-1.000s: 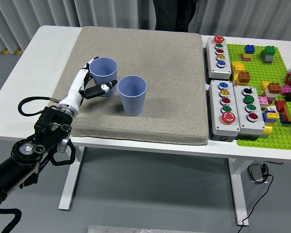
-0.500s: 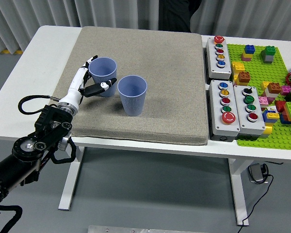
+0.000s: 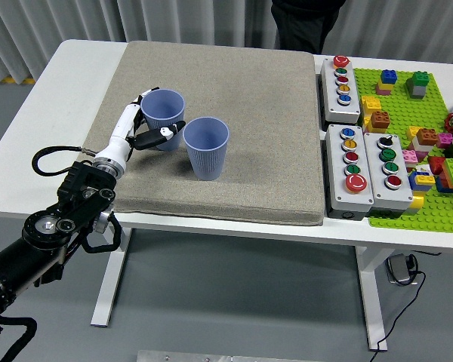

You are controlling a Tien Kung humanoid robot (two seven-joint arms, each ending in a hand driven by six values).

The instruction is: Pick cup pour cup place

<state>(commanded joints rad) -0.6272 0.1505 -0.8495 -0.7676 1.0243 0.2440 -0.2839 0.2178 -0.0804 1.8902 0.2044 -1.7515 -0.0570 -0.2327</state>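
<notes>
Two light blue ribbed cups stand upright on the grey mat (image 3: 249, 98). The left cup (image 3: 162, 115) is wrapped by my left hand (image 3: 152, 128), whose white and black fingers curl around its side from the left. The second cup (image 3: 207, 147) stands just to its right, slightly nearer to me, and nothing touches it. Both cups look empty from above. My right arm is out of the picture.
Three grey button boxes (image 3: 341, 79) (image 3: 368, 170) lie right of the mat. A green baseplate (image 3: 408, 204) with several coloured bricks fills the far right. A person in dark clothes (image 3: 306, 23) stands beyond the far edge.
My left hand and the left cup have shifted slightly to the right and away from me. The person behind the table has moved to the right.
</notes>
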